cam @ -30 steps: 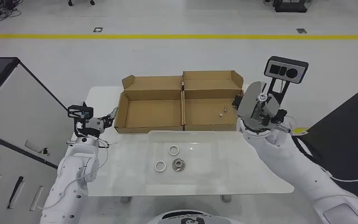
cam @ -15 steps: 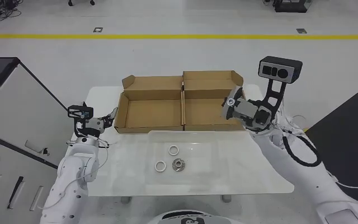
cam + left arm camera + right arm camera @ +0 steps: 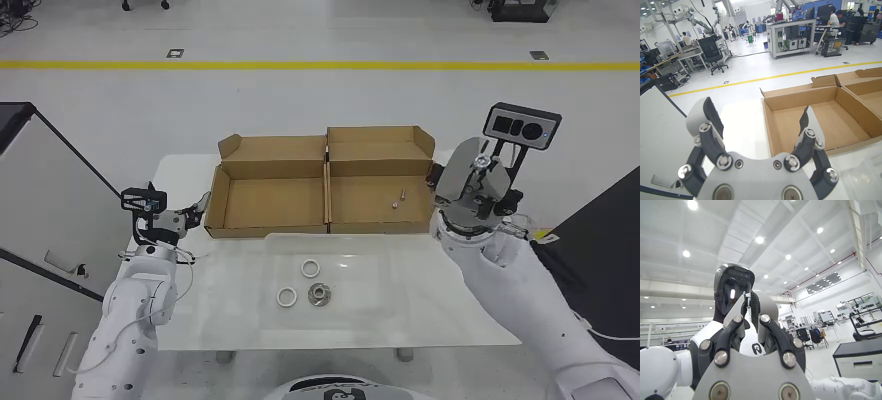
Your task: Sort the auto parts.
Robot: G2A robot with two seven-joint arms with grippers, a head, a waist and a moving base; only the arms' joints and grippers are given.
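My right gripper (image 3: 747, 303) is raised beside the right end of the boxes, fingers pointing up, shut on a small threaded bolt (image 3: 748, 301); from above the right gripper (image 3: 484, 160) shows that bolt at its tip. Another small bolt (image 3: 398, 197) lies in the right cardboard box (image 3: 375, 143). Two white rings (image 3: 311, 268) (image 3: 287, 297) and a metal hub (image 3: 319, 294) rest on the table's front half. My left gripper (image 3: 761, 119) stands open and holds nothing, just left of the left cardboard box (image 3: 829, 121); from above the left gripper (image 3: 193, 211) sits at that box's corner.
The two open boxes (image 3: 268, 160) stand side by side at the table's back, flaps up. A clear plastic tray stands on the middle of the white table's front. A grey panel (image 3: 50, 200) leans off the table's left side.
The right gripper swung in over the right box's edge half a second ago and has come back out to the right and up, still with the bolt. The left arm is still.
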